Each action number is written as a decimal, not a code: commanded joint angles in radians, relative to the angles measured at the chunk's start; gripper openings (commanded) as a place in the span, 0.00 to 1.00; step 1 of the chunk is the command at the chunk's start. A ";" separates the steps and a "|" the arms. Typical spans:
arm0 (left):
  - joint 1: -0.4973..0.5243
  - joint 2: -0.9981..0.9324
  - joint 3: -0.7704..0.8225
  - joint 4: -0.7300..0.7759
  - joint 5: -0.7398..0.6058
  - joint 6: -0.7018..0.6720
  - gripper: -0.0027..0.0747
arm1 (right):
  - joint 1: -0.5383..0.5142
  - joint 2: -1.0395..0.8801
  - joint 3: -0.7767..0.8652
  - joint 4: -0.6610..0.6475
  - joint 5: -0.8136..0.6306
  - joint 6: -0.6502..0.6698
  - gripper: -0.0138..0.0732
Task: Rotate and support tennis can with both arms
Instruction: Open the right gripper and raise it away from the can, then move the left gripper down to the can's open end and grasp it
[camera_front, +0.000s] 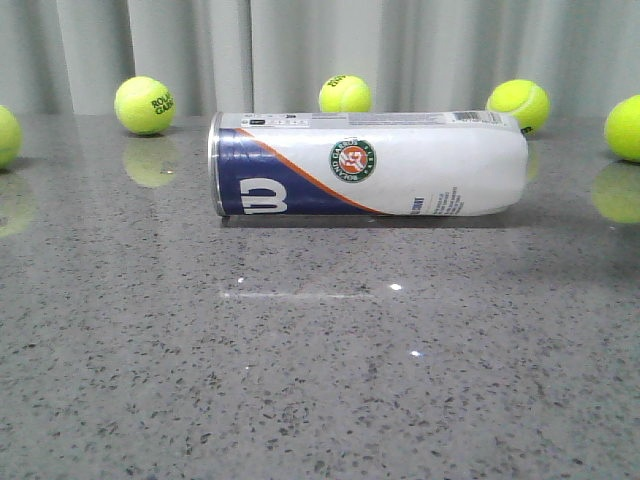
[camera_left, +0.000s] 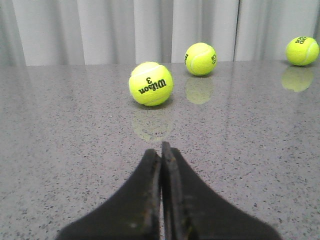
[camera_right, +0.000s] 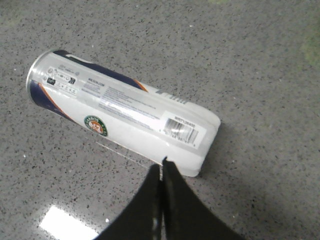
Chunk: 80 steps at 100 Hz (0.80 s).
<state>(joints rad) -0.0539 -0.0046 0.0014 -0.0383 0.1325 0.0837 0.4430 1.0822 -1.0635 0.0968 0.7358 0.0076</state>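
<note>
We see the long white cylindrical tennis can (camera_front: 368, 164) with its navy panel, orange stripe and white "W" lying on its side on the grey speckled stone table (camera_front: 300, 380), lengthwise across the front view, silver rim towards the left and the round red-green emblem facing the camera. Yellow-green tennis balls (camera_front: 145, 105) sit behind it near the grey curtain, well apart from it.

From the right wrist, the black right gripper (camera_right: 161, 162) has its jaws clenched together on nothing, the tips just over the can's white closed end (camera_right: 195, 145); we cannot tell whether they touch. The black left gripper (camera_left: 161, 147) likewise has its jaws pressed together, empty, facing a yellow-green ball marked "Wilson 3" (camera_left: 150, 83) farther along the table.
</note>
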 joint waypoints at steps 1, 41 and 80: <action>0.002 -0.037 0.044 -0.009 -0.079 -0.001 0.01 | -0.004 -0.101 0.061 -0.028 -0.133 0.002 0.09; 0.002 -0.037 0.044 -0.009 -0.097 -0.001 0.01 | -0.004 -0.567 0.434 -0.030 -0.346 0.002 0.09; 0.002 -0.033 -0.075 -0.009 -0.052 -0.001 0.01 | -0.004 -0.909 0.574 -0.030 -0.276 0.002 0.09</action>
<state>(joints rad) -0.0539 -0.0046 -0.0088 -0.0383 0.1167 0.0837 0.4430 0.1933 -0.4727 0.0774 0.5018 0.0095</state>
